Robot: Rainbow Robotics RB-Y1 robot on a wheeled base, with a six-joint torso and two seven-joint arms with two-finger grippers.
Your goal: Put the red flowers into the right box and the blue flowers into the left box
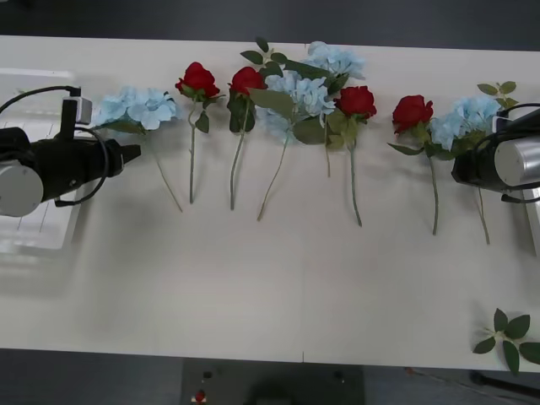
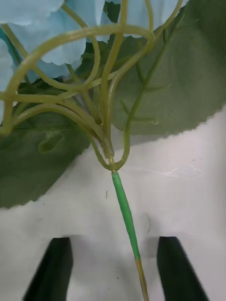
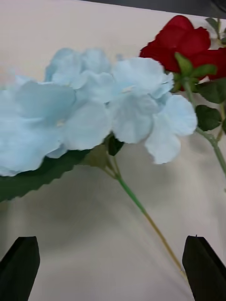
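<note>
Several red flowers (image 1: 198, 79) and blue flowers (image 1: 297, 96) lie in a row across the back of the table, stems pointing toward me. My left gripper (image 1: 131, 154) is open beside the leftmost blue flower (image 3: 94, 108), whose stem (image 3: 146, 216) runs between the spread black fingers (image 3: 19, 268). The left box (image 1: 34, 240) lies under that arm. My right gripper (image 1: 462, 167) is half open and closing low over the rightmost blue flower (image 1: 469, 116). That flower's green stem (image 2: 126, 211) passes between the black fingers (image 2: 52, 270). The right box (image 1: 534, 221) shows as a thin white rim at the right edge.
A red rose (image 3: 188, 42) lies close beside the leftmost blue flower. Loose green leaf sprigs lie at the front right (image 1: 506, 333) and back right (image 1: 498, 88). The near half of the white table (image 1: 270, 295) is bare.
</note>
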